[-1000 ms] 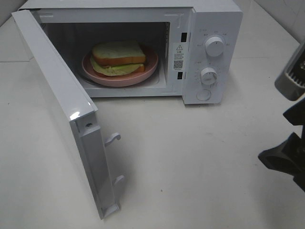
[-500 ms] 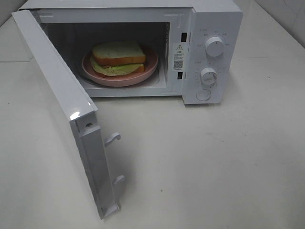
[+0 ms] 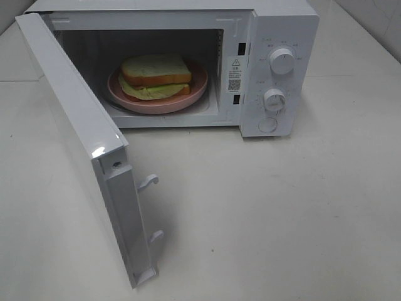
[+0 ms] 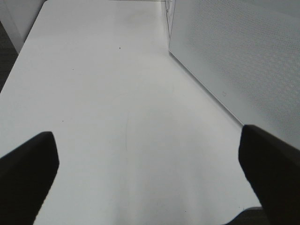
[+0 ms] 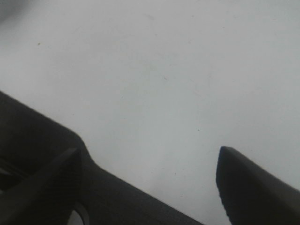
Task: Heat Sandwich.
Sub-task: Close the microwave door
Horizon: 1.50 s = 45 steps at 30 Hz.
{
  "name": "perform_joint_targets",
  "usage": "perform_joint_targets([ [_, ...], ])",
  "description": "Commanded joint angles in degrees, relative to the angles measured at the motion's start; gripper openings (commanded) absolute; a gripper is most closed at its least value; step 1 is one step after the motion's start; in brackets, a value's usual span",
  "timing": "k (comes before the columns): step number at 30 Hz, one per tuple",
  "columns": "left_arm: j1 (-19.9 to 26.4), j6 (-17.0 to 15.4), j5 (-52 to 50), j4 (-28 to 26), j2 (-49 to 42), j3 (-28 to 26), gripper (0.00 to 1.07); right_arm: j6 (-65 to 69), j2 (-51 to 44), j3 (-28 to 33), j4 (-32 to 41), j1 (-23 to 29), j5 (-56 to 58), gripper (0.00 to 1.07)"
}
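Sitting inside the cavity of the boxy white microwave oven (image 3: 282, 25), the sandwich (image 3: 155, 75) rests flat on a smooth round pink plate (image 3: 199, 86): two thick square slices of soft white bread with tan-brown crust and ruffled pale green leaf between them. The glossy white hinged door (image 3: 75, 119) stands swung wide to the left, two curved white latch hooks (image 3: 148, 182) jutting from its free edge. On the control panel sit two ribbed round white knobs (image 3: 282, 61), one above the other, with a flat round button (image 3: 268, 125) beneath. The matte off-white table (image 3: 282, 207) is faintly speckled. In the left wrist view, the left gripper (image 4: 149, 164) has its blunt black fingers spread wide over bare table (a finely dotted panel runs alongside). The right gripper (image 5: 150, 154) likewise has its dark fingers parted, nothing between them.
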Motion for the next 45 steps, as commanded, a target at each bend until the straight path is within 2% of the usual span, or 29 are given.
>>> perform_joint_targets([
  [1, 0.1, -0.5, -0.5, -0.3, -1.0, 0.1, 1.0, 0.1, -3.0, 0.3, -0.1, -3.2, 0.2, 0.76],
  [6, 0.1, -0.5, -0.5, -0.3, -1.0, 0.1, 1.0, 0.8, -8.1, 0.3, -0.1, -8.2, -0.8, 0.76],
  [14, 0.1, -0.5, -0.5, -0.3, -1.0, 0.1, 1.0, 1.8, -16.2, 5.5, 2.3, -18.9, -3.4, 0.76],
  [18, 0.1, -0.5, -0.5, -0.3, -1.0, 0.1, 1.0, 1.9, -17.9, 7.0, 3.4, -21.4, -6.1, 0.76],
  [31, 0.1, -0.5, -0.5, -0.3, -1.0, 0.1, 1.0, 1.9, -26.8, 7.3, 3.3, -23.9, -6.4, 0.76],
  [45, 0.1, -0.5, -0.5, -0.3, -1.0, 0.1, 1.0, 2.0, -26.7, 7.3, 3.2, -23.9, -6.4, 0.76],
])
